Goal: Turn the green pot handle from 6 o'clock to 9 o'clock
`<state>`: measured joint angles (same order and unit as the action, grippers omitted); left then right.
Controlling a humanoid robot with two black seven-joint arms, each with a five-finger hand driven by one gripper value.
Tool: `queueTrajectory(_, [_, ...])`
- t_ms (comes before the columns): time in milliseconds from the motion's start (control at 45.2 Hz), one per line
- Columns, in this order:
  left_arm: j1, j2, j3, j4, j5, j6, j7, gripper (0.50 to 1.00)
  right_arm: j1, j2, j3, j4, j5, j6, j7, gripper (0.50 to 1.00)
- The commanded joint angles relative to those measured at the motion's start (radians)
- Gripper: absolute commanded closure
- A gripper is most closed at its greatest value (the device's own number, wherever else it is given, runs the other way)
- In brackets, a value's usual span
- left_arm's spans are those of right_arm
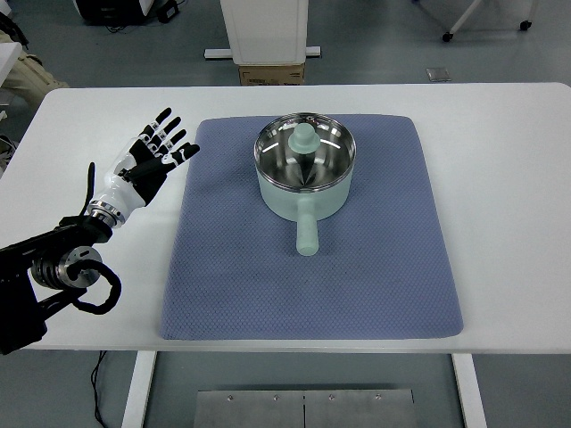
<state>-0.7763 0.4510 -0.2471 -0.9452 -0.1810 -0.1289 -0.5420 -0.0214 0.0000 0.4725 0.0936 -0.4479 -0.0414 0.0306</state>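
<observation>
left hand (143,168) white with black fingers (163,119), silver wrist ring, black arm, looped black cable

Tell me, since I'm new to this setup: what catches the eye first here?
The green pot stands out, sitting on the upper middle of the blue mat, its shiny lid on and its handle pointing toward the robot. Next comes the left hand, black and white with fingers spread, hovering over the white table just left of the mat, holding nothing.
</observation>
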Motion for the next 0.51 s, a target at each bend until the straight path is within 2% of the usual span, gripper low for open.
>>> queueTrajectory(0, [0.003, 0.0, 0.0, 0.002, 0.0, 0.0, -0.001, 0.5, 0.0, 0.0, 0.0, 0.0, 0.0, 0.0, 0.0, 0.5])
queueTrajectory(487, [0.011, 0.0, 0.0, 0.002, 0.0, -0.001, 0.0, 0.5, 0.0, 0.0, 0.0, 0.0, 0.0, 0.0, 0.0, 0.5])
